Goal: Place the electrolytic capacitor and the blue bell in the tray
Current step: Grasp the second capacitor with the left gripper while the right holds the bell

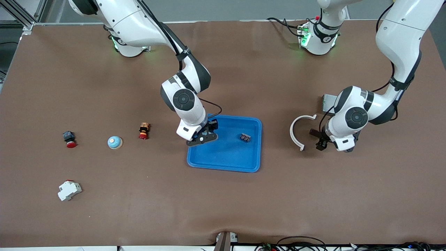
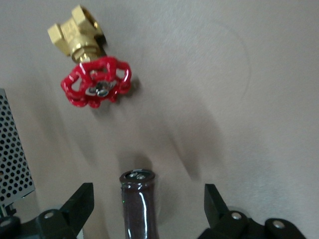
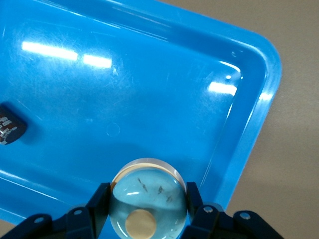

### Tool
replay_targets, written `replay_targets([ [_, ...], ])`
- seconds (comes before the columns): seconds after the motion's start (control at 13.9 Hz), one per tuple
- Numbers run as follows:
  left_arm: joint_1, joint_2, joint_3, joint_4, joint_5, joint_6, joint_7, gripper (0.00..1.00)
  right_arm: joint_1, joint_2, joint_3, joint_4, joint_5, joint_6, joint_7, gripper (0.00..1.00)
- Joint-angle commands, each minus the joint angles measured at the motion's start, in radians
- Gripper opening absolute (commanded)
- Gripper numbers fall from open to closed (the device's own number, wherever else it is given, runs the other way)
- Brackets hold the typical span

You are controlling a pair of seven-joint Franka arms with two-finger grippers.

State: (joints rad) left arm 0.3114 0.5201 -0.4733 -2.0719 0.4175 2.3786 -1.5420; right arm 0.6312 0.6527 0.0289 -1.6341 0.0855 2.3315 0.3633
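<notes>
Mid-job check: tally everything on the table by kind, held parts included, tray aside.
Blue bells: 2, table bell, held bell in right gripper jaws
Push buttons: 2, black-bodied button, orange button
Capacitor: 1
Brass valve: 1
White breaker: 1
White curved piece: 1
Dark part in tray: 1
Perforated box: 1
Total: 10

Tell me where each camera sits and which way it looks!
Front view: high across the table, facing the robots; both arms show, right gripper over the tray, left gripper beside a white curved piece.
Left wrist view: on the left wrist, looking down at a dark capacitor between its open fingers, a red-handled valve nearby.
Right wrist view: on the right wrist, looking into the tray; its fingers clamp a blue bell.
Shared: front and right wrist views both show the tray and a small dark part inside.
</notes>
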Motion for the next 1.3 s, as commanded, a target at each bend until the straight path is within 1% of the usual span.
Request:
replay_targets([
  [0.0, 0.011, -0.009, -0.007, -0.03, 0.015, 0.028, -0.024, 0.84, 0.018, 0.018, -0.009, 0.02, 0.016, 0.003, 0.029, 0.08],
  [0.07, 0.009, -0.008, -0.007, -0.03, 0.015, 0.03, -0.032, 0.77, 0.022, 0.028, -0.009, 0.022, 0.016, 0.008, 0.029, 0.08],
  [0.22, 0.006, -0.006, -0.008, -0.03, 0.015, 0.03, -0.04, 0.48, 0.034, 0.05, -0.009, 0.016, 0.016, 0.043, 0.04, 0.08],
  [0.36, 0.005, 0.001, -0.008, -0.03, 0.015, 0.03, -0.04, 0.12, 0.041, 0.065, -0.009, 0.017, 0.016, 0.052, 0.045, 0.08],
  [0.43, 0.003, 0.008, -0.008, -0.028, 0.015, 0.03, -0.04, 0.0, 0.041, 0.067, -0.009, 0.016, 0.016, 0.058, 0.046, 0.08],
  [0.65, 0.005, -0.018, -0.011, -0.019, 0.015, 0.014, -0.036, 0.0, 0.045, 0.073, -0.007, 0.019, 0.016, 0.06, 0.045, 0.08],
  [0.79, 0.009, -0.04, -0.033, 0.007, 0.015, -0.004, -0.029, 0.0, 0.047, 0.079, -0.007, 0.02, 0.016, 0.061, 0.045, 0.08],
  [1.01, 0.006, -0.041, -0.074, 0.099, 0.015, -0.093, -0.036, 0.0, 0.053, 0.091, -0.007, 0.016, 0.014, 0.104, 0.045, 0.11],
  [1.22, -0.003, -0.026, -0.125, 0.163, -0.009, -0.107, -0.065, 0.0, 0.056, 0.099, -0.007, 0.016, 0.014, 0.109, 0.045, 0.16],
])
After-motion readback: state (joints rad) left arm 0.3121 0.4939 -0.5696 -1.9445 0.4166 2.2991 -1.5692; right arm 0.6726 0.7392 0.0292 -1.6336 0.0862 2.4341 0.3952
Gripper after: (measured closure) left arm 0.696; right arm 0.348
